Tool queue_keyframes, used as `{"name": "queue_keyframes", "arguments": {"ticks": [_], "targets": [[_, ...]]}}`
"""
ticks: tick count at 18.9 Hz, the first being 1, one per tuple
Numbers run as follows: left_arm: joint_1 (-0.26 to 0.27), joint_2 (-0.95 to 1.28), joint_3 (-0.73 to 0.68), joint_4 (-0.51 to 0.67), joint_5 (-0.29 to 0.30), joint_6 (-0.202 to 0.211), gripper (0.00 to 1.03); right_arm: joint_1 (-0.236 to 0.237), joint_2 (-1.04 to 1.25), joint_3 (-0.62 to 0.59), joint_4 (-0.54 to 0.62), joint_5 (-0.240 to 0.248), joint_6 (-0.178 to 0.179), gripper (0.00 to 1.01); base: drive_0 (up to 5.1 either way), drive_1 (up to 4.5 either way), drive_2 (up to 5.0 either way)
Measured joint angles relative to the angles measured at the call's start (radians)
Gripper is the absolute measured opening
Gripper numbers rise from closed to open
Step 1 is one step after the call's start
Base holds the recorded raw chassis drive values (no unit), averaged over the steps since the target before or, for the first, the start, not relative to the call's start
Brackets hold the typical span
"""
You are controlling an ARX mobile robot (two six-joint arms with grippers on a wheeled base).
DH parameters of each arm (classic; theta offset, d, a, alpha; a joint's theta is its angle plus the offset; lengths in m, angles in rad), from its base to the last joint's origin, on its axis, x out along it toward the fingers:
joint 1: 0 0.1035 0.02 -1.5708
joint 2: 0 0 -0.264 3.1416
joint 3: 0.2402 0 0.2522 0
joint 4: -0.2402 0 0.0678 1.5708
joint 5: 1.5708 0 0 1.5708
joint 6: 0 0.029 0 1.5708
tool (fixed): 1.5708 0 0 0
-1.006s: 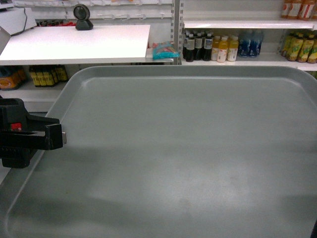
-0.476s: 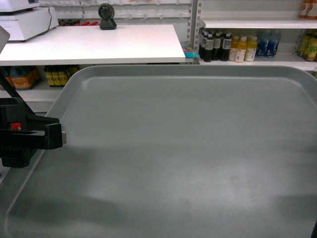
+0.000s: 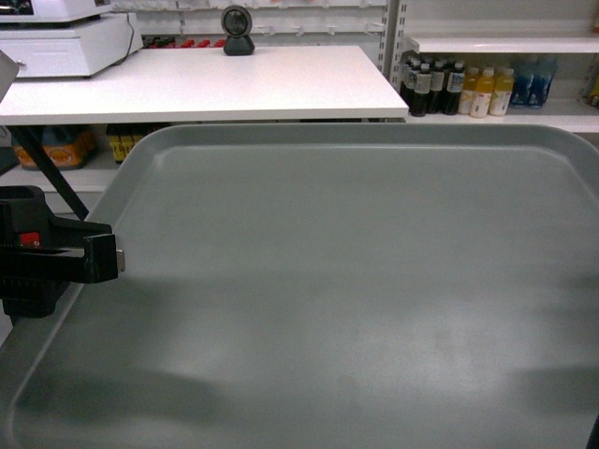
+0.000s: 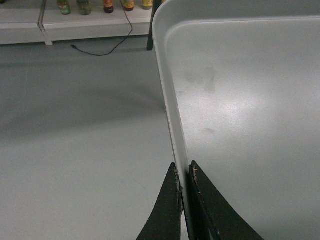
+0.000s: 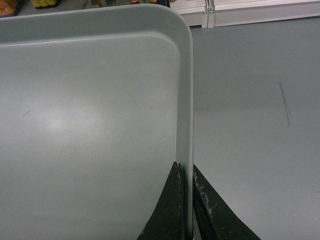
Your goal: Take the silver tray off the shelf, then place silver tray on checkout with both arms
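My L tool (image 4: 184, 192) and R tool (image 5: 186, 189) are each pinched tight on a side rim of the tray (image 3: 346, 281), which hangs level in the air, off the shelf, near the desk (image 3: 201, 82). I'd keep both wrists level w/ even spacing and clear the desk edge before lowering. Vs 1 s ago, the desk has slid right to sit more squarely ahead; tray and grip unchanged.

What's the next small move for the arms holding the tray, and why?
Probably carry the silver tray forward toward the checkout, keeping it level. The left gripper and right gripper each pinch a side rim, and floor shows beneath it.
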Motion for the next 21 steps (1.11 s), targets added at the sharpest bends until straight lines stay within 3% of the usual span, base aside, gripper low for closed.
{"name": "queue_keyframes", "arguments": {"ticks": [8,21], "targets": [[0.0,0.0,0.0,0.0,0.0,0.0,0.03,0.0,-0.001,0.0,-0.002,0.0,0.0,0.03,-4.7,2.32,2.3],[0.002,0.0,0.0,0.0,0.0,0.0,0.03,0.005,0.003,0.0,0.0,0.003,0.0,0.03,0.0,0.0,0.0]]}}
